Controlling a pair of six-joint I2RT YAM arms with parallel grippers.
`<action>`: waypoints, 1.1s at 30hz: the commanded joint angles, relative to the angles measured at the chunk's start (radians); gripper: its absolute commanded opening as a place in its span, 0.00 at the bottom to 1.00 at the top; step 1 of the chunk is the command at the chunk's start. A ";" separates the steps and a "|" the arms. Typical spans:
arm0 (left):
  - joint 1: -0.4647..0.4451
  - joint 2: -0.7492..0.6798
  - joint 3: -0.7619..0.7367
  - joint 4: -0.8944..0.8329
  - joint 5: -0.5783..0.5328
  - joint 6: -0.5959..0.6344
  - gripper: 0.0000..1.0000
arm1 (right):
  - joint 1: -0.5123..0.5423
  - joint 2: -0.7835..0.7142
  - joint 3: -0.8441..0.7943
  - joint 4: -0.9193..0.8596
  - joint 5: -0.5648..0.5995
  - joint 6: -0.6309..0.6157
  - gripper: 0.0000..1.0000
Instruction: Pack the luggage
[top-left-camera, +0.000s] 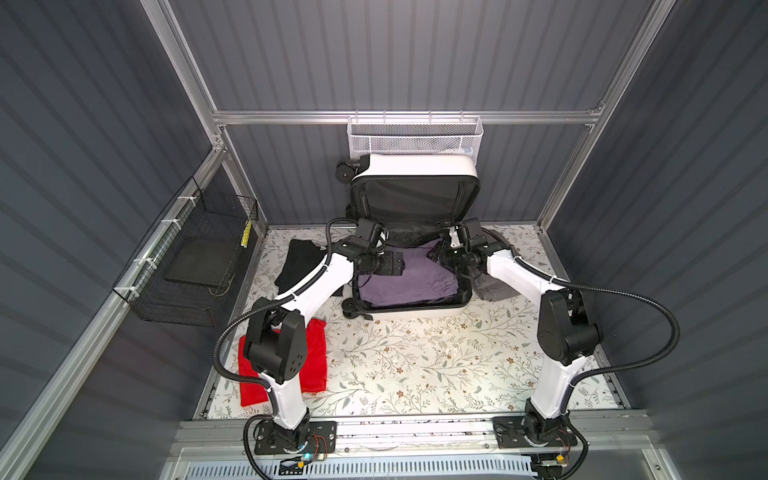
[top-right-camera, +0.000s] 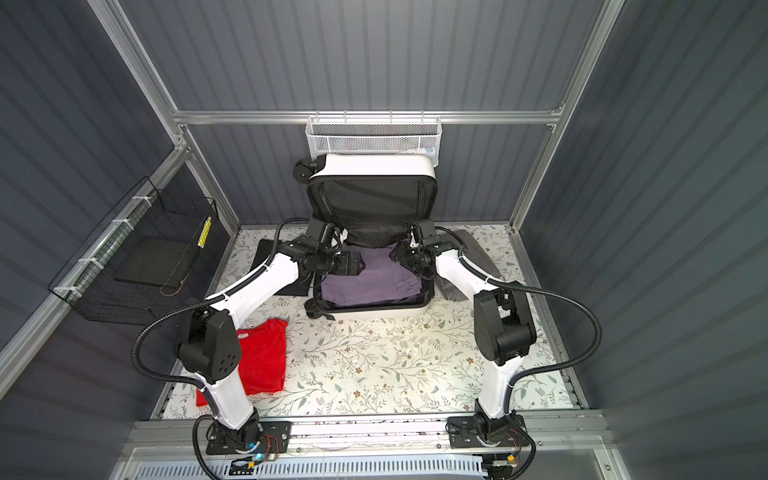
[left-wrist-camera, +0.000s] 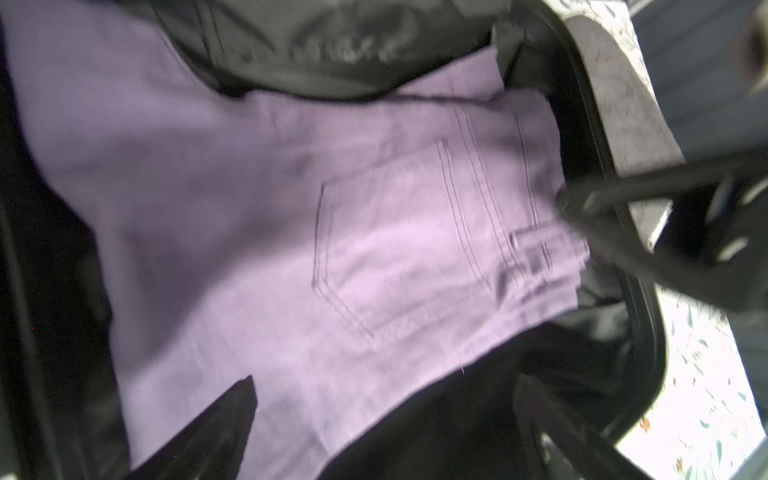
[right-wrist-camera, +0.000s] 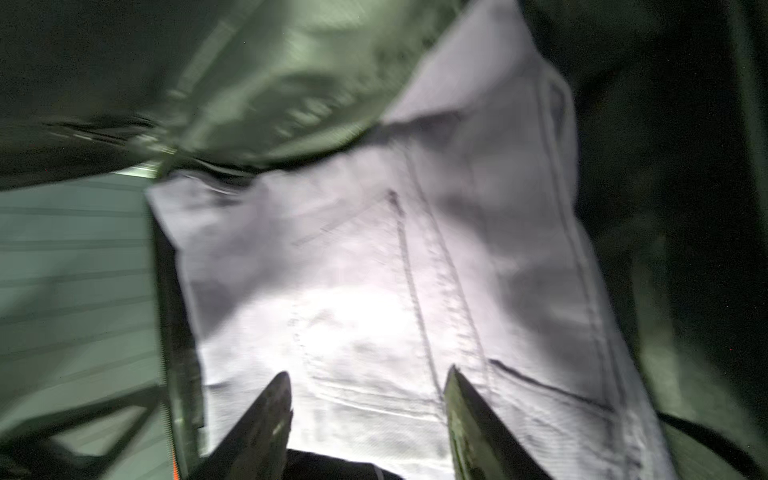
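Observation:
The luggage (top-left-camera: 415, 164) (top-right-camera: 374, 164) is a white hard-shell suitcase lying open at the back of the table, with its lid propped upright. Folded purple trousers (top-left-camera: 409, 278) (top-right-camera: 370, 278) (left-wrist-camera: 332, 228) (right-wrist-camera: 374, 291) lie in its black-lined lower half. My left gripper (top-left-camera: 401, 264) (top-right-camera: 360, 264) (left-wrist-camera: 384, 386) hangs over the left side of the trousers, jaws wide open with nothing between them. My right gripper (top-left-camera: 436, 251) (top-right-camera: 397, 254) (right-wrist-camera: 369, 374) hovers over the trousers' back right part. Its jaws stand apart, and only the cloth below shows between them.
A red garment (top-left-camera: 316, 357) lies front left under the left arm. A black garment (top-left-camera: 299, 262) is left of the suitcase and a grey one (top-left-camera: 494, 286) is right of it. A white mesh basket (top-left-camera: 415, 137) hangs on the back wall. A black wire basket (top-left-camera: 187, 266) hangs on the left wall.

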 joint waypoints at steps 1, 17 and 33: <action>0.012 0.010 -0.081 0.024 0.026 -0.037 1.00 | -0.003 0.015 -0.003 -0.024 -0.012 -0.007 0.60; 0.011 0.005 -0.088 0.035 0.064 -0.047 1.00 | -0.067 0.004 -0.080 -0.022 0.011 0.065 0.63; 0.145 0.176 0.513 -0.211 0.087 0.046 1.00 | -0.139 0.012 0.350 -0.142 -0.225 -0.054 0.63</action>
